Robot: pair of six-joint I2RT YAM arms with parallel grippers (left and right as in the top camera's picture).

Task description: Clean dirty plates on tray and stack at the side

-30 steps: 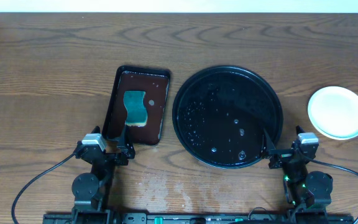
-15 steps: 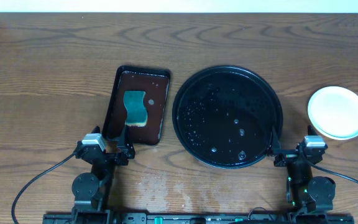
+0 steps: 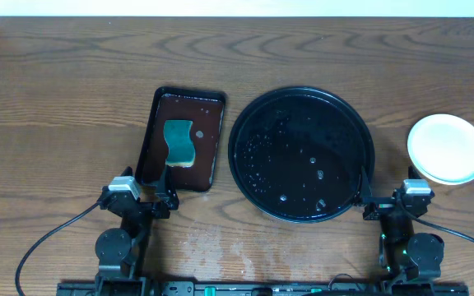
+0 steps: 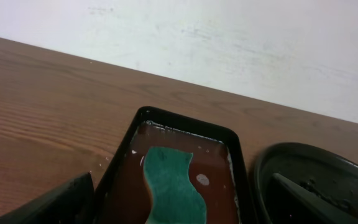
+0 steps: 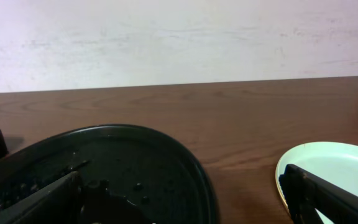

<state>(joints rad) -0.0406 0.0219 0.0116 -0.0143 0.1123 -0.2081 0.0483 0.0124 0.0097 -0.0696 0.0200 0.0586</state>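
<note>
The round black tray (image 3: 303,123) lies mid-table with only water drops on it; it also shows in the left wrist view (image 4: 319,165) and the right wrist view (image 5: 142,152). The plates (image 3: 447,148) sit in one stack on the table to its right, a pale mint-white one on top, with a yellowish edge showing below it in the right wrist view (image 5: 340,165). My left gripper (image 3: 142,200) is open and empty at the near end of the brown tray. My right gripper (image 3: 392,204) is open and empty between the black tray and the plates.
A rectangular dark brown tray (image 3: 208,123) with a teal sponge (image 3: 178,142) lies left of the black tray; the sponge also shows in the left wrist view (image 4: 169,180). Faint wet smears mark the table near the front edge. A white wall stands behind the table.
My right gripper has shifted a little to the right, then stopped. The left arm, plates and trays have not moved.
</note>
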